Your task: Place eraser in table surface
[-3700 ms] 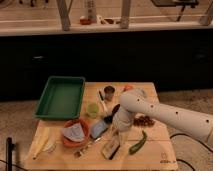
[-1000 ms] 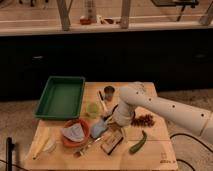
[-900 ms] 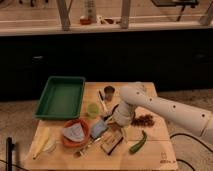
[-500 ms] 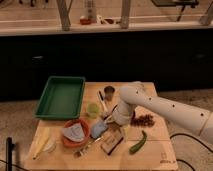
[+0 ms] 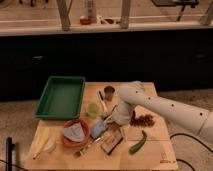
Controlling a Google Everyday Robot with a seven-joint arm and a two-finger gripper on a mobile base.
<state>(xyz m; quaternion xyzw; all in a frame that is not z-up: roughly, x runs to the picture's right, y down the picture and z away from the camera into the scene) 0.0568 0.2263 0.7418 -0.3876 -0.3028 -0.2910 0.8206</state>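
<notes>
The eraser (image 5: pixel 112 142), a tan block with a dark layer, lies flat on the pale wooden table surface (image 5: pixel 155 152) near the front middle. My gripper (image 5: pixel 116 120) hangs from the white arm just above and behind the eraser. It is apart from the eraser, beside the blue-grey pad (image 5: pixel 99 128). The arm reaches in from the right.
A green tray (image 5: pixel 61 96) stands at the back left. An orange bowl (image 5: pixel 75 134) holds a grey cloth. A green cup (image 5: pixel 92 109), a dark cup (image 5: pixel 109 91), a dark red cluster (image 5: pixel 144 120), a green vegetable (image 5: pixel 138 142) and a pale long item (image 5: pixel 42 147) lie around.
My gripper has risen a little and shifted back-left from above the eraser. The eraser has shifted slightly towards the back.
</notes>
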